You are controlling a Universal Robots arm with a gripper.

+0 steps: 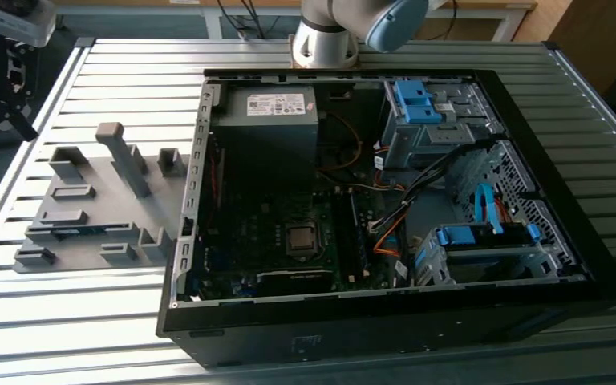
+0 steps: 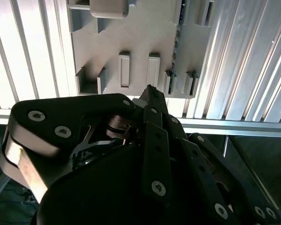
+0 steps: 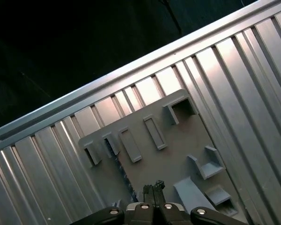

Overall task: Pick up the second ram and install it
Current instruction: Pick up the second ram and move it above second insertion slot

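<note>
The second ram [image 1: 78,233] is a thin blue-green stick standing on its edge in a slot of the grey holder plate [image 1: 105,204], on the exterior view's left. In both wrist views it shows as a dark narrow strip [image 3: 122,169] [image 2: 177,33] between grey slot blocks. My gripper [image 1: 17,120] hangs high over the table's far left edge, well apart from the ram. Its black fingers meet at the tips [image 3: 152,187] [image 2: 150,90], shut with nothing between them.
An open black computer case [image 1: 394,200] lies on the slatted aluminium table [image 1: 94,321], with the motherboard [image 1: 286,233], grey power supply [image 1: 269,108] and blue drive-bay clips [image 1: 415,100] inside. The arm's base [image 1: 324,40] stands behind the case. Tall grey blocks [image 1: 126,164] rise from the holder plate.
</note>
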